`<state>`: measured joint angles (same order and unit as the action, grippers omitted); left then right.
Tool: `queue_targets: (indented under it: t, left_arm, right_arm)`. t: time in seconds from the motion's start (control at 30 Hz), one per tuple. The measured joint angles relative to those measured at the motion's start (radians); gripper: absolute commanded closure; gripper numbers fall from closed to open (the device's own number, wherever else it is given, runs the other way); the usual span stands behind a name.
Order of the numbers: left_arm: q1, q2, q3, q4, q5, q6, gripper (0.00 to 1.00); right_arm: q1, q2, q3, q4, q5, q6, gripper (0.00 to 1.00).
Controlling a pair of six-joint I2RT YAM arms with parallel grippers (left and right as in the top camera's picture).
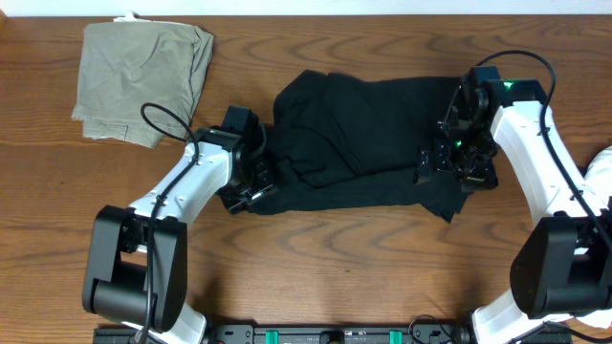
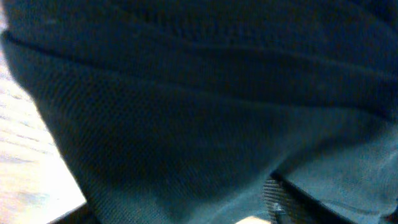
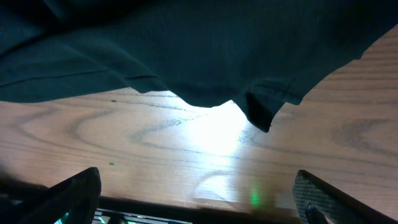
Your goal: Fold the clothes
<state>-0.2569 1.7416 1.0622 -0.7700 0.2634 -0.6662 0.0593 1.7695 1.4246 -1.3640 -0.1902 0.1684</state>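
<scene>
You are partway through at best. The black garment (image 1: 373, 134) lies in the middle of the overhead frame on the wooden table (image 1: 335, 258), spread wide from left to right. Its left part is doubled over in loose ridges, its lower edge is ragged, and a corner hangs down at the lower right. That is not a neat fold. I judge that one rough fold-over has been made, with the squaring-up and the closing folds left to do.

Your right gripper (image 1: 457, 161) sits at the garment's right edge. In the right wrist view its fingers (image 3: 74, 193) stand wide apart with only bare wood between them. The cloth's hem lies just beyond them, so it holds nothing.

Your left gripper (image 1: 251, 180) is at the garment's left edge, against the cloth. The left wrist view is filled with blurred dark fabric and shows no fingers plainly, so I cannot tell whether it is spread or clamped on the cloth.

In the upper left of the frame an olive-khaki garment (image 1: 143, 81) lies folded, well apart from the black one. A white thing (image 1: 602, 162) peeks in at the right edge, but too little of it shows to name it.
</scene>
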Motion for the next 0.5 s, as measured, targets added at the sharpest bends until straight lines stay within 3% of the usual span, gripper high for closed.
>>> queue_targets:
  t: [0.03,0.13,0.5]
  left_arm:
    - [0.000,0.000,0.000,0.000,0.001,-0.001,0.76]
    - [0.000,0.000,0.000,-0.013,0.008,0.001,0.90]
    - [0.000,-0.009,0.000,-0.216,0.021,0.039,0.91]
  right_arm:
    - [0.000,0.000,0.000,0.000,0.000,0.000,0.04]
    - [0.000,0.000,0.000,0.000,0.000,0.000,0.04]
    - [0.000,0.000,0.000,0.010,0.000,0.004,0.04]
